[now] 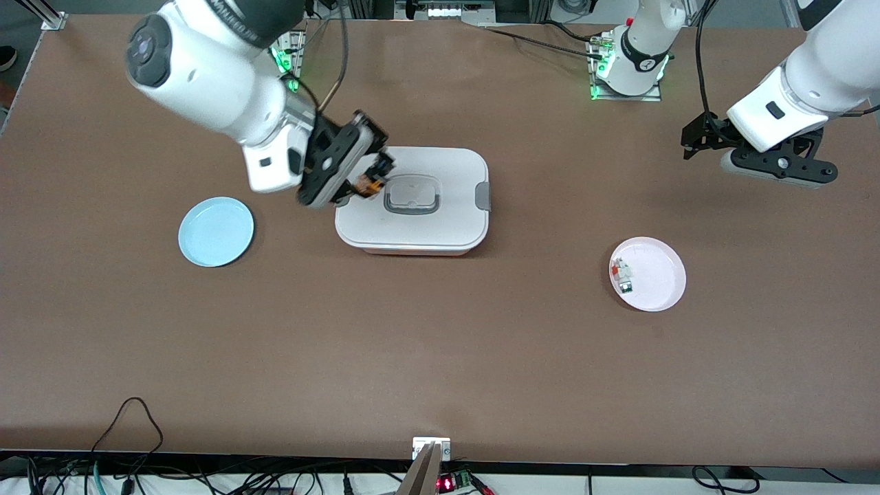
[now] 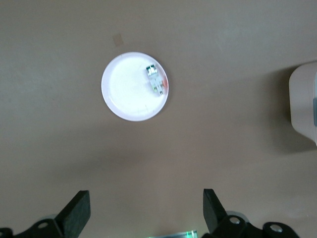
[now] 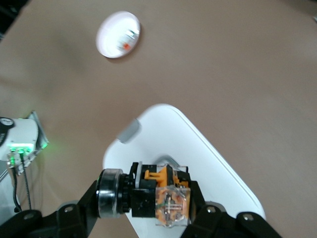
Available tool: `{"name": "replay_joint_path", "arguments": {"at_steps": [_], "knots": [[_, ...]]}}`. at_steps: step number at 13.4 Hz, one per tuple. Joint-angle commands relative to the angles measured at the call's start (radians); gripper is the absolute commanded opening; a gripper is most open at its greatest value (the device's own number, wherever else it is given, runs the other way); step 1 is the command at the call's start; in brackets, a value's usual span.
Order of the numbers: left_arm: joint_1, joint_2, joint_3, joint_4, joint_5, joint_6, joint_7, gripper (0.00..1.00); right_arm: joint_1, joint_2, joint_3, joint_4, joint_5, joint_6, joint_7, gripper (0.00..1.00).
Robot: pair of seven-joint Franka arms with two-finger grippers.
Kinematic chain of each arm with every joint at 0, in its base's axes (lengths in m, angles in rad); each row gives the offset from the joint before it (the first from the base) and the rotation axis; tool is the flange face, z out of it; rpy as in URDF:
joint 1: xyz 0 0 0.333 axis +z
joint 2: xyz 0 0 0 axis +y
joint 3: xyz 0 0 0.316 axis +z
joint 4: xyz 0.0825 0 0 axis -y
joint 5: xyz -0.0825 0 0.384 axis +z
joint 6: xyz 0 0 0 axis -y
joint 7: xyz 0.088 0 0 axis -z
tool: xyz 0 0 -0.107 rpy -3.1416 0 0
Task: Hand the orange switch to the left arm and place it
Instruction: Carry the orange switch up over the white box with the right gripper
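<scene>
My right gripper [image 1: 368, 180] is shut on the orange switch [image 1: 369, 183], a black part with an orange body, and holds it up in the air over the white box [image 1: 412, 230], beside its lid handle [image 1: 412, 194]. In the right wrist view the switch [image 3: 158, 193] sits between the fingers above the box lid [image 3: 208, 148]. My left gripper [image 1: 691, 141] is open and empty, up over bare table at the left arm's end; its fingers [image 2: 77, 213] frame bare table in the left wrist view.
A pink plate [image 1: 660, 289] holding a small red-white-green part [image 1: 623, 274] lies at the left arm's end; it shows in the left wrist view [image 2: 124, 94]. A blue plate [image 1: 216, 231] lies at the right arm's end. The box has a grey latch [image 1: 484, 196].
</scene>
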Motion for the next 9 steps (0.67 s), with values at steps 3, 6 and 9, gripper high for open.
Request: {"name": "replay_joint_path", "arguments": {"at_steps": [3, 6, 9], "knots": [[0.084, 0.037, 0.013, 0.025, -0.371, -0.217, 0.005, 1.00, 0.180, 0.013, -0.013, 0.018, 0.127, 0.283, -0.062, 0.04], [0.093, 0.085, 0.015, 0.023, -0.602, -0.255, 0.005, 1.00, 0.305, 0.047, -0.013, 0.016, 0.191, 0.550, -0.035, 0.03], [0.171, 0.139, 0.015, 0.010, -0.889, -0.257, 0.008, 1.00, 0.398, 0.097, -0.013, 0.018, 0.200, 0.742, 0.024, 0.03]]}}
